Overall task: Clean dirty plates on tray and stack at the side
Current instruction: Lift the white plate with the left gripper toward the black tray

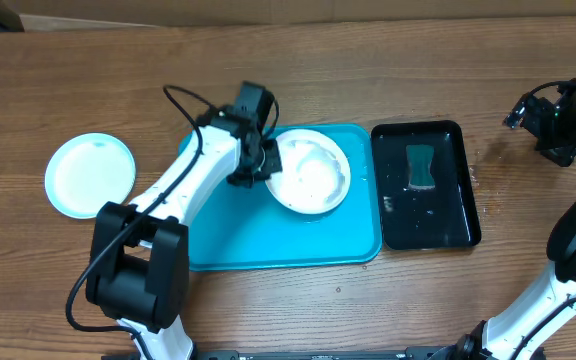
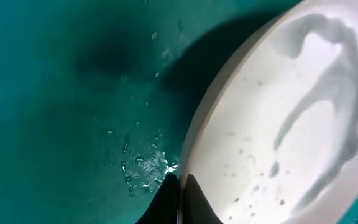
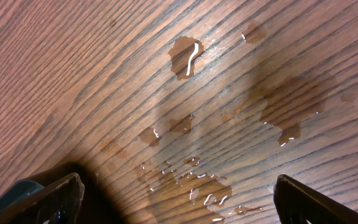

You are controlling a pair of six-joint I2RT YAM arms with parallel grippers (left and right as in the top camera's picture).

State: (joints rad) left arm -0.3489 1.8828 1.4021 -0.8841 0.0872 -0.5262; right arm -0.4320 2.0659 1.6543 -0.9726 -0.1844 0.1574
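A white plate (image 1: 313, 172) sits on the turquoise tray (image 1: 268, 235), toward its back right. My left gripper (image 1: 258, 160) is at the plate's left rim. In the left wrist view its two fingers (image 2: 180, 186) are pinched together on the rim of the wet white plate (image 2: 278, 124), above the wet tray floor (image 2: 55, 93). A pale cyan plate (image 1: 90, 175) lies on the table left of the tray. The yellow-green plate is out of view. My right gripper (image 1: 553, 125) is open and empty over wet wood (image 3: 179, 199) at the far right.
A glossy black tray (image 1: 448, 230) right of the turquoise tray holds a teal sponge (image 1: 423, 167) and some water. Water puddles (image 3: 272, 106) lie on the wooden table under my right gripper. The black tray's corner (image 3: 17, 193) shows in the right wrist view.
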